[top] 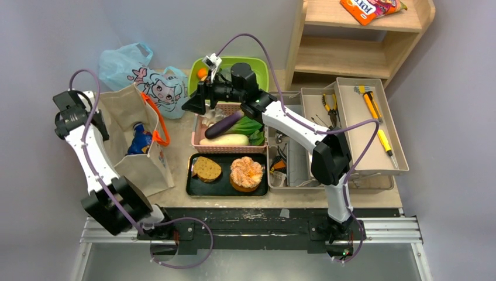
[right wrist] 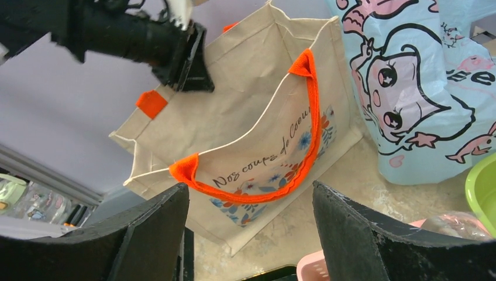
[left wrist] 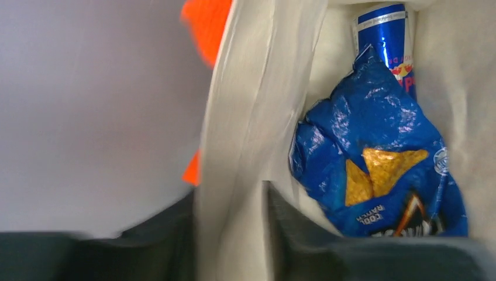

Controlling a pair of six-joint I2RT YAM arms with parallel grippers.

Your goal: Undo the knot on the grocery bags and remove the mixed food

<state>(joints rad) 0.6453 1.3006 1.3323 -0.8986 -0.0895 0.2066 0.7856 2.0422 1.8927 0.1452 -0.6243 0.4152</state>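
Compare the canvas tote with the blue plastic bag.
The canvas tote is beige and stands open; the plastic bag is light blue, crinkly, cartoon-printed. The tote shows a snack pack and can; the bag's contents are hidden. Both sit on the robot's left.

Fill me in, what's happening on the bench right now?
The left gripper is at the canvas tote, jaws straddling its wall; whether they have clamped isn't clear. A drink can and blue snack pack sit inside the tote. The right gripper hangs open by the pink basket, facing the tote. The basket holds an eggplant, radish and greens. The light-blue bag lies beyond the tote.
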